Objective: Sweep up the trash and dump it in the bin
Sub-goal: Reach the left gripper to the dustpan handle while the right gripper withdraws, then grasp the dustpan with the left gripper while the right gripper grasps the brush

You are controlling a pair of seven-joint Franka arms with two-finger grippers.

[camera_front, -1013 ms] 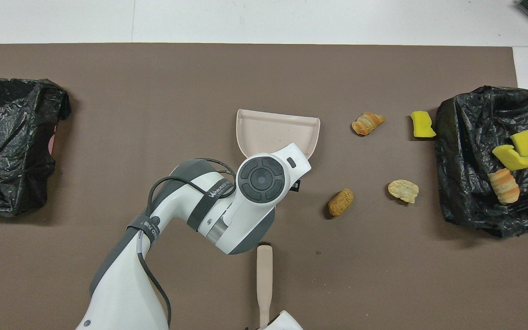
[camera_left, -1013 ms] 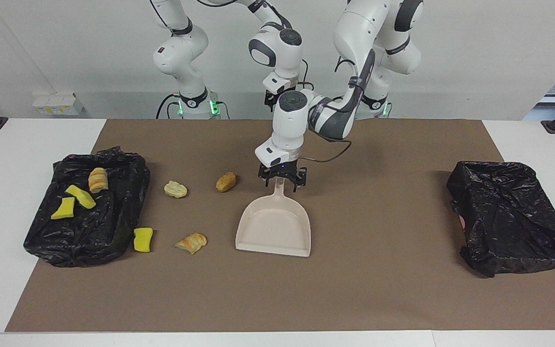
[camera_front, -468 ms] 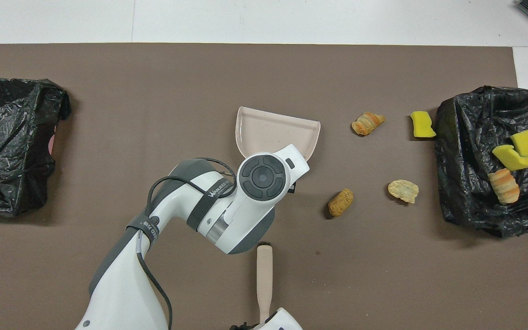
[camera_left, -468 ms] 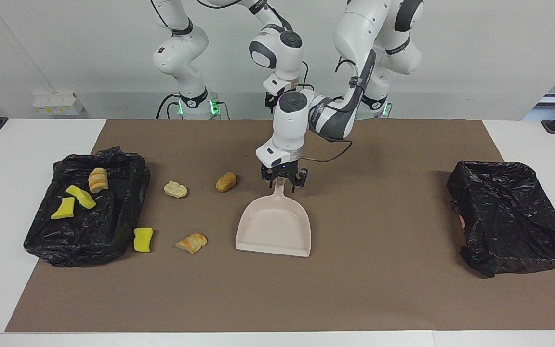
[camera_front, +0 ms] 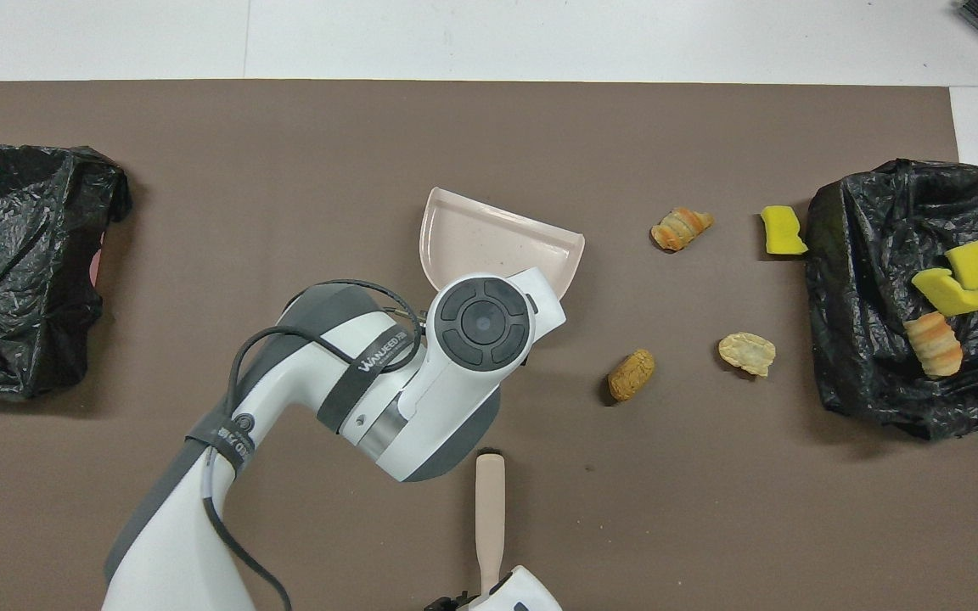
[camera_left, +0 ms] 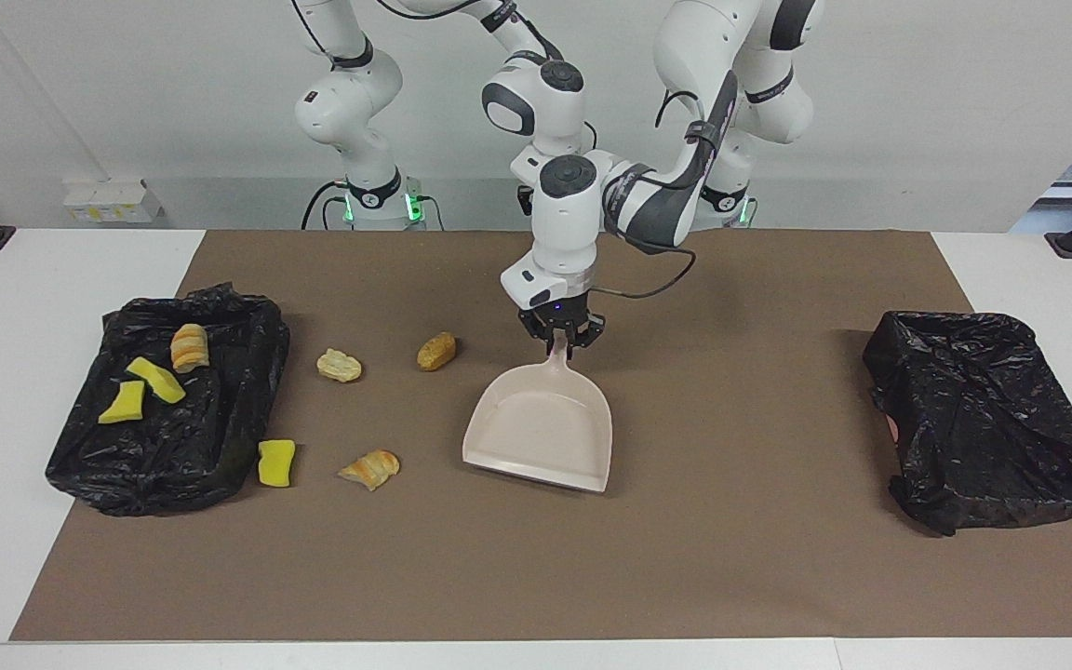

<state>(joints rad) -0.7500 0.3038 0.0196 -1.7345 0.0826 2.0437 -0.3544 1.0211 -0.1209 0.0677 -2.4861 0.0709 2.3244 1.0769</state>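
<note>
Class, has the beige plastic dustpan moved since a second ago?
Yes. Held by the left gripper, the beige plastic dustpan has tilted and swung slightly away from the brown nugget-shaped bread piece, which stayed put.

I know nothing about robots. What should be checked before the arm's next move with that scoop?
1. Left gripper shut on the dustpan handle: ok.
2. Dustpan mouth turned toward the loose trash: not ok, it opens away from the robots.
3. Right gripper holding the brush: cannot tell.
4. Mat cleared: not ok; sponge, croissant, pale bit and brown bit lie on it.
5. Bin open on top: ok.
</note>
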